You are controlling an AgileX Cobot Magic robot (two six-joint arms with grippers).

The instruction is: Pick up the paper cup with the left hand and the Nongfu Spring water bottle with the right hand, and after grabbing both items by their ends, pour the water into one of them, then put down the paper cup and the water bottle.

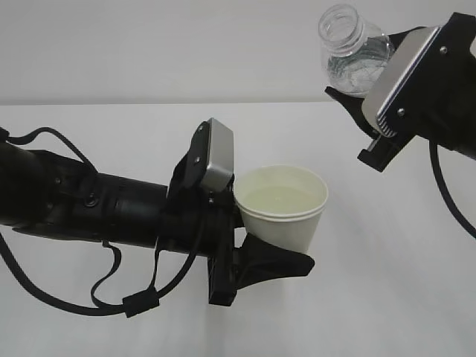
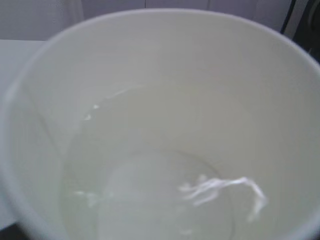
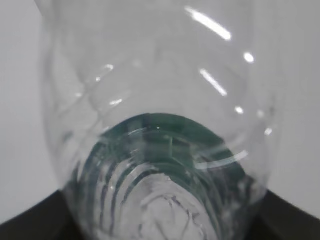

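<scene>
With water seen in the paper cup (image 1: 284, 204) clamped by the left hand (image 1: 256, 245) and the Nongfu Spring water bottle (image 1: 355, 50) gripped at two o'clock by the right hand (image 1: 372, 111), pouring seems done; setting both down is called for.

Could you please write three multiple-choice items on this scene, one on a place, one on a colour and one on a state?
1. Where is the Nongfu Spring water bottle?
A. Lying on the table
B. Held up at the upper right by the right hand
C. Standing inside the cup

2. What colour is the paper cup?
A. White
B. Red
C. Blue

3. What is in the paper cup, gripped by the left hand?
A. Nothing
B. Clear liquid
C. A straw

Answers:
1 B, the exterior view shows it raised, neck tilted up, in the right jaws.
2 A, wall and rim are plain white.
3 B, the left wrist view shows liquid glinting inside.
</scene>
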